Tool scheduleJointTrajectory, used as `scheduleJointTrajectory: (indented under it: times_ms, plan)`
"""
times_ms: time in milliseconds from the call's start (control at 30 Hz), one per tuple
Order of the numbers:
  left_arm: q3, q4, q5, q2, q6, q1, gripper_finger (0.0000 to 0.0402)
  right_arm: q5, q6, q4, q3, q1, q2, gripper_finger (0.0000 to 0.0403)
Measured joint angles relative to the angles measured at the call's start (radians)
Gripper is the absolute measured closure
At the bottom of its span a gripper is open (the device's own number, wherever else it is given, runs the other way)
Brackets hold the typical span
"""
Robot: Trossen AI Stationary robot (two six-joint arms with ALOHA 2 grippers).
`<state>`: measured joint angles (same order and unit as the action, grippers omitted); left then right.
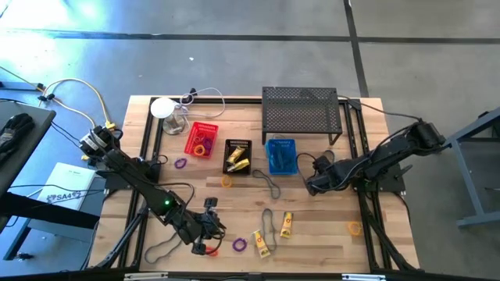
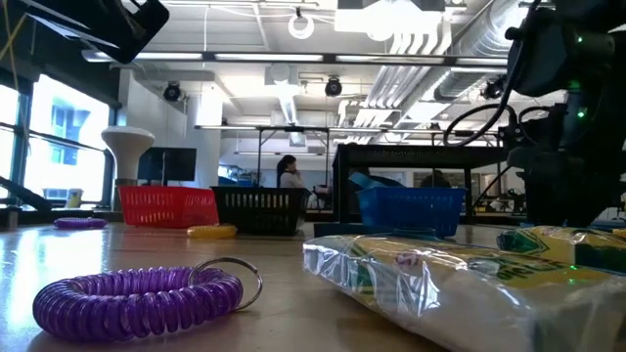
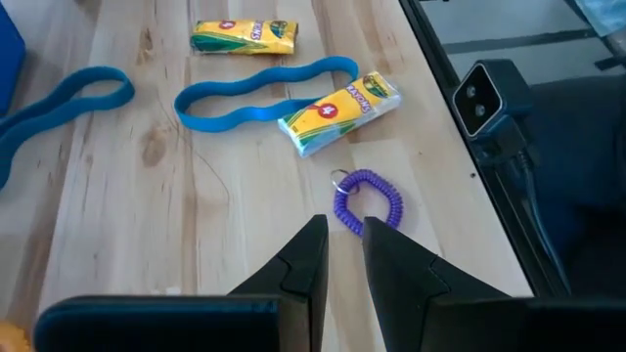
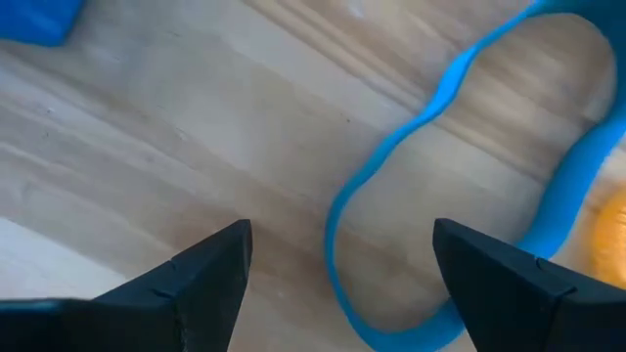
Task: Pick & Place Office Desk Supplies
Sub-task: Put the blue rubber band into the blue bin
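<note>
- My left gripper is raised over the front-left of the wooden table; fingers nearly pressed together, a thin gap between them, nothing pinched that I can see.
- Just past its fingertips lies a purple coil ring on the wood, not touching the fingers from what I can tell.
- Beyond the coil: a yellow crayon pack lying tilted on one end of a blue rubber loop; a second yellow pack farther out, apart from the loop.
- Another blue loop lies off toward the blue basket side.
- In the high view a red ring shows right by the left gripper; can't tell if they touch.
- My right gripper is spread wide, hovering over a blue loop mid-table, just to the right of the blue basket. Nothing is between the fingers but bare wood and the loop's edge.
- Baskets in a row toward the back: red basket, black basket with yellow pieces in it, then the blue one.
- Black mesh shelf behind the blue basket; white round object at the back left.
- Loose extras: purple ring near the red basket, orange ring front right, dark loop front left.
</note>
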<state>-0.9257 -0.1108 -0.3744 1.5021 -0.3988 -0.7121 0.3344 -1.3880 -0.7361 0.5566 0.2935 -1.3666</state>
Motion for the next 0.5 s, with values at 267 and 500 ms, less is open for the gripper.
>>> scheduleJointTrajectory:
  times_ms: [267,500]
  plan:
    - [0.000,0.016,0.000,0.000,0.064,0.006,0.0337,0.024,-0.018,0.057,-0.044,0.002,0.003,0.0132]
    - [0.000,0.031,0.000,0.000,0.111,0.020,0.0337,0.050,-0.025,0.061,-0.045,0.001,0.001,0.0233]
